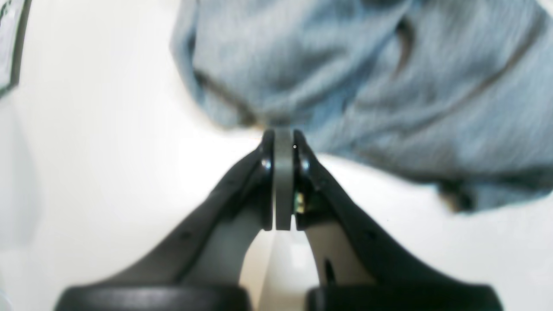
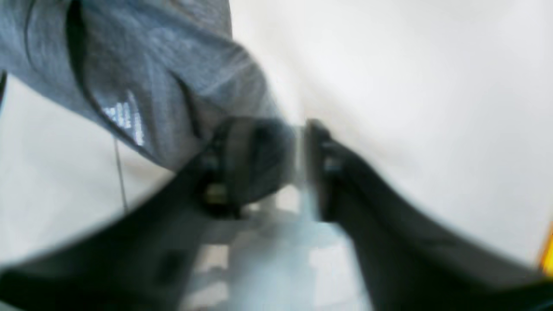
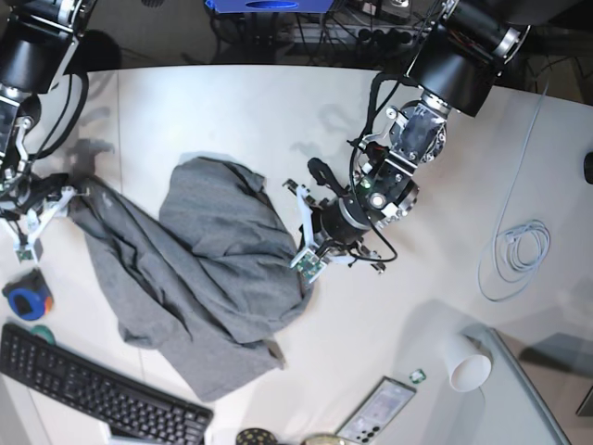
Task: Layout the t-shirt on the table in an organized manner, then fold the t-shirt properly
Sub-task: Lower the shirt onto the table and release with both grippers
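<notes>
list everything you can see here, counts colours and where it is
t-shirt: 1, heather grey, crumpled across the left half of the table
table: 1, white, under everything
keyboard: 1, black, near left corner
tape measure: 1, blue and orange, left edge above the keyboard
cable: 1, pale, coiled at the right
paper cup: 1, white, on its side, near right
phone: 1, light face, near edge
left pincer: 1, black, shut at the shirt's edge, empty
right pincer: 1, black, by the shirt's left end; jaws partly open
</notes>
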